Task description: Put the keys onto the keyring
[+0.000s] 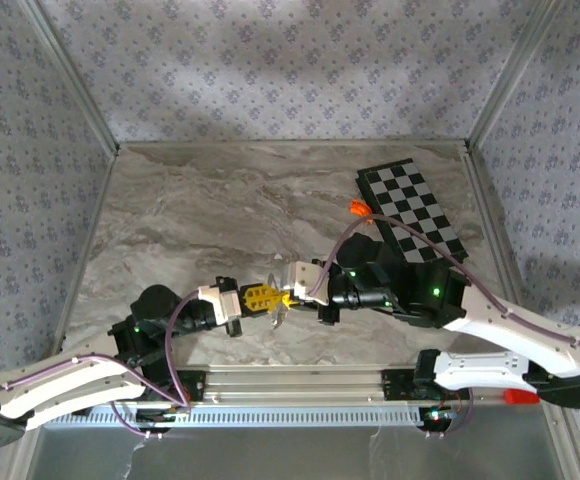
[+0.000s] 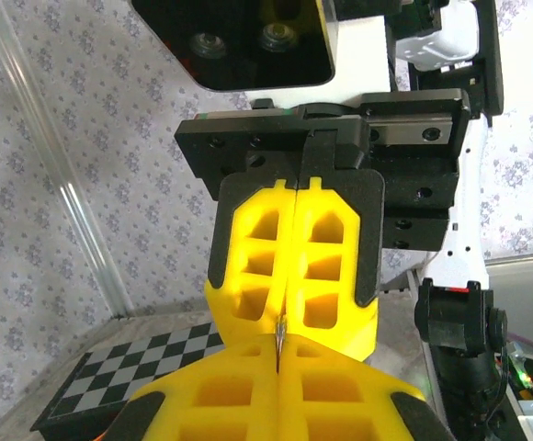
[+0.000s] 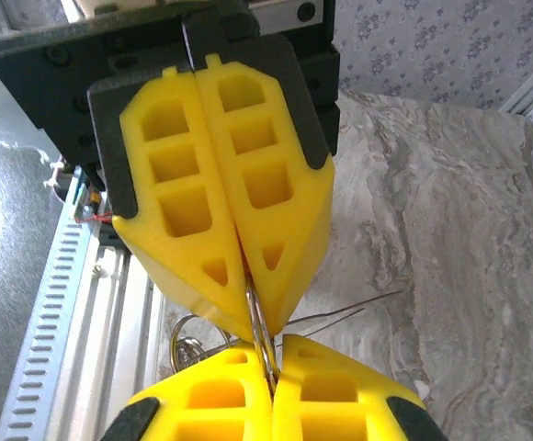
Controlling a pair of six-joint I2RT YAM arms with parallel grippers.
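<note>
Right gripper (image 3: 268,393) sits closest to its wrist camera, with its jaws pressed shut on a thin metal wire that I take for the keyring (image 3: 259,335). Left gripper (image 3: 251,303) faces it tip to tip, and its jaws are likewise closed on the same wire, so the 2 grippers meet nose to nose with almost no gap. A small loop (image 3: 186,342) curls out just left of the right gripper's fingers and is likely part of the ring. Seen edge-on, the wire is too fine to tell whether any of the keys are already caught in the pinch.

From above, the meeting point hangs over the near middle of the table (image 1: 200,210), well apart from the checkerboard (image 1: 410,210) at the far right. Holding the wire from both ends probably serves to keep it taut and off the marble, so that 1 side can steady it while the other works. That suggests the threading step is in hand, not finished. The risk is that so thin a piece could slip or twist between the pads.
</note>
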